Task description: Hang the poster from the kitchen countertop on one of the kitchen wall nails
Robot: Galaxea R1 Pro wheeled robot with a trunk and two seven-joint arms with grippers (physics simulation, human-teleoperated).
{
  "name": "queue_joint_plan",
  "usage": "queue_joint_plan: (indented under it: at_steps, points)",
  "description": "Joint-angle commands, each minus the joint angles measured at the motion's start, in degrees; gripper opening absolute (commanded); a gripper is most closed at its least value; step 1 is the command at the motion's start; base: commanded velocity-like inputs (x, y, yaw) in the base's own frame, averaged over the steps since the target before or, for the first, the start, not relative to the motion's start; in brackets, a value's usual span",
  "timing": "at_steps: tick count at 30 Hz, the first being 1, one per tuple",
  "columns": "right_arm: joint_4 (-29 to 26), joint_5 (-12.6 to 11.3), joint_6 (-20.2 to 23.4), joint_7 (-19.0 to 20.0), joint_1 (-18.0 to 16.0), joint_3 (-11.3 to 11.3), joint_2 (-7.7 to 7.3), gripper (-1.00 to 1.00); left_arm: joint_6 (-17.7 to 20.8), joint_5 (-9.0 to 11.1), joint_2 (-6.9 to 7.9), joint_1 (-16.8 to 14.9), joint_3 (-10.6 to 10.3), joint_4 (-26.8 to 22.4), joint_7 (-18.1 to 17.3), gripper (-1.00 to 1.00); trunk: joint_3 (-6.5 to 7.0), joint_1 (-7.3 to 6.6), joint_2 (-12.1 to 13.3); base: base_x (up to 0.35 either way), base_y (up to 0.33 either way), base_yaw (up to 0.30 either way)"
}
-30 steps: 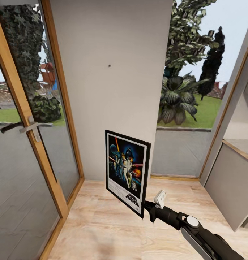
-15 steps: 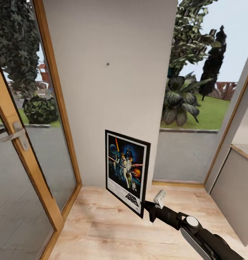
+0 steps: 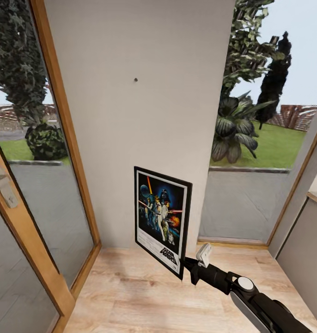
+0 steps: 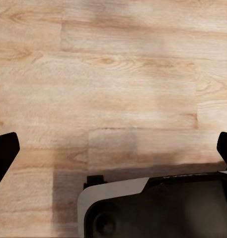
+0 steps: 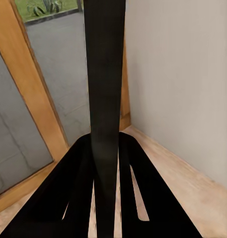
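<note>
Off-white wall has grown nearer as your base rolled in; the wall nail (image 3: 136, 79) sits high above the poster (image 3: 162, 219), which your right gripper (image 3: 188, 268) still pinches by its lower corner. Lift next.

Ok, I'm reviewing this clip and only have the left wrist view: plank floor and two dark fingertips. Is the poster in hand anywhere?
Observer: Yes. In the head view the right gripper holds the poster by its lower right corner, upright, picture side toward the camera.
Operator: Is the grip firm?
Observer: The right wrist view shows the poster's black edge running up between the two fingers, which are closed on it.
Operator: Any nail in sight?
Observer: One wall nail sits on the off-white wall panel between the wood-framed windows, well above the poster's top edge.
Operator: And my left gripper?
Observer: The left gripper is open over bare floor.
</note>
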Motion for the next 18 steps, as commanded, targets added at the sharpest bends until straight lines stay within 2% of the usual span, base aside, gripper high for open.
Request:
queue_joint_plan:
  at_steps: [1, 8, 10, 13, 16, 18]
  points:
    - [0.1, -0.6, -0.1, 0.2, -0.1, 0.2, -0.05, -1.00, -0.2, -0.6, -0.05, 0.0, 0.3, -0.1, -0.4, 1.00, -0.12, 0.07, -0.1, 0.175, 0.000, 0.000]
    - [-0.7, -0.9, 0.2, 1.0, -0.1, -0.3, -0.13, -1.00, -0.3, -0.5, -0.08, 0.0, 0.4, 0.1, -0.3, 1.00, -0.12, 0.07, -0.1, 0.027, 0.000, 0.000]
    - [-2.6, -0.9, 0.5, 1.7, -0.2, -0.4, -0.14, -1.00, -0.2, -0.5, -0.13, 0.0, 0.5, 0.2, -0.4, 1.00, -0.12, 0.07, -0.1, 0.000, 0.000, 0.000]
    - [-5.0, -0.9, 3.9, 1.9, -0.5, -0.4, -0.17, -1.00, -0.2, -0.5, -0.13, 0.0, 0.5, 0.2, -0.4, 1.00, -0.12, 0.07, -0.1, 0.000, 0.000, 0.000]
    - [-9.5, -0.8, 10.5, 1.9, -0.8, -0.5, -0.24, -1.00, -0.2, -0.5, -0.11, 0.0, 0.5, 0.3, -0.4, 1.00, -0.12, 0.07, -0.1, 0.000, 0.000, 0.000]
    - [-12.1, -0.9, 14.1, 2.4, -2.0, -1.6, -0.28, -1.00, -0.2, -0.5, -0.12, 0.0, 0.5, 0.3, -0.4, 1.00, -0.12, 0.07, -0.1, 0.000, 0.000, 0.000]
